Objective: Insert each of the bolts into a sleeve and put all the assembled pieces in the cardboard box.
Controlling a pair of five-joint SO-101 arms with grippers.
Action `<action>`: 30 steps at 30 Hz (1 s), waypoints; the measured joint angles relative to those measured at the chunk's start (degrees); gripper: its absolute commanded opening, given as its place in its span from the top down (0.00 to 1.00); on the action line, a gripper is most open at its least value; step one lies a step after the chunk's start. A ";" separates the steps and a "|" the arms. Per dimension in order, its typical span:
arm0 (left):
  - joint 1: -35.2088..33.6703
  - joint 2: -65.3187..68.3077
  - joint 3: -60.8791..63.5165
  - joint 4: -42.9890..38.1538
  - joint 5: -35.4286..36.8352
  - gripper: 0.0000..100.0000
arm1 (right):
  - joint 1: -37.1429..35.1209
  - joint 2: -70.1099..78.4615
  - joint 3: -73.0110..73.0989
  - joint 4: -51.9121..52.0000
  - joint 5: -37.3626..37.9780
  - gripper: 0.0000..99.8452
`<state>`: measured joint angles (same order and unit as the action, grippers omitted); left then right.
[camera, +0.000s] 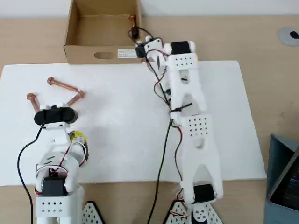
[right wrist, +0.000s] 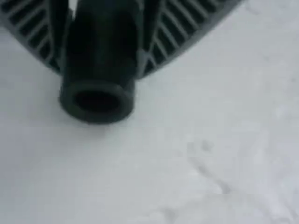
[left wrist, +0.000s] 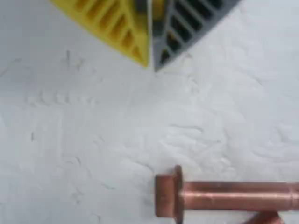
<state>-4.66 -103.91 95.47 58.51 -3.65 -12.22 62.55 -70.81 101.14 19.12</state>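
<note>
I can't read any txt from here. There's a white label (camera: pixel 127 53) on the cardboard box (camera: pixel 79 52) front, upper left of frame, but print's too small.

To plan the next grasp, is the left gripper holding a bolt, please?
No, the left gripper is shut on nothing; the bolt lies apart on the mat.
</note>
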 measured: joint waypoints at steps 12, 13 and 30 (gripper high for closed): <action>0.00 0.00 0.00 0.00 0.00 0.99 | 0.00 -28.57 15.12 0.09 0.09 0.99; 0.00 0.00 0.00 0.00 0.00 0.99 | 0.00 -32.00 17.67 0.09 0.09 0.99; -4.57 0.88 -15.65 8.62 -1.76 0.99 | 10.73 -86.15 70.07 0.09 -1.41 0.99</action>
<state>-9.23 -103.03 79.82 67.12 -5.41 -1.49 -23.60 -0.75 101.23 17.71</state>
